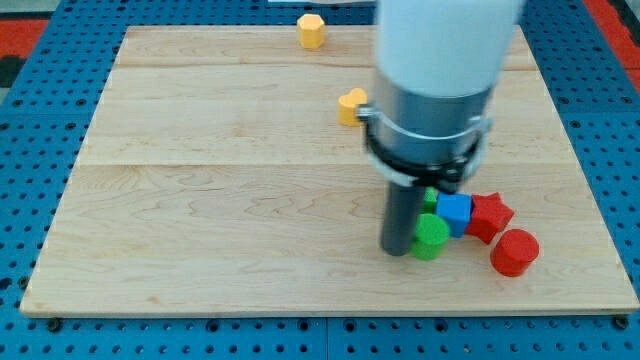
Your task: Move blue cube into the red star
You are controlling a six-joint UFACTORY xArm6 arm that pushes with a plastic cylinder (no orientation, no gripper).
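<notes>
The blue cube (455, 212) sits at the frame's lower right, touching the red star (490, 215) on its right. The rod stands upright, my tip (399, 250) just left of the green block (431, 236). No jaws exist. A red cylinder (514, 252) lies nearby; two yellow blocks (351, 105) (312, 31) rest higher on the worktop (200, 200).

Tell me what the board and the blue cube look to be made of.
The board looks like pale wood, matte: grain lines and plank seams run across it. The blue cube looks like painted wood or plastic, uniform colour with a slight sheen; I cannot tell which. It touches the red star, with my tip at its left.
</notes>
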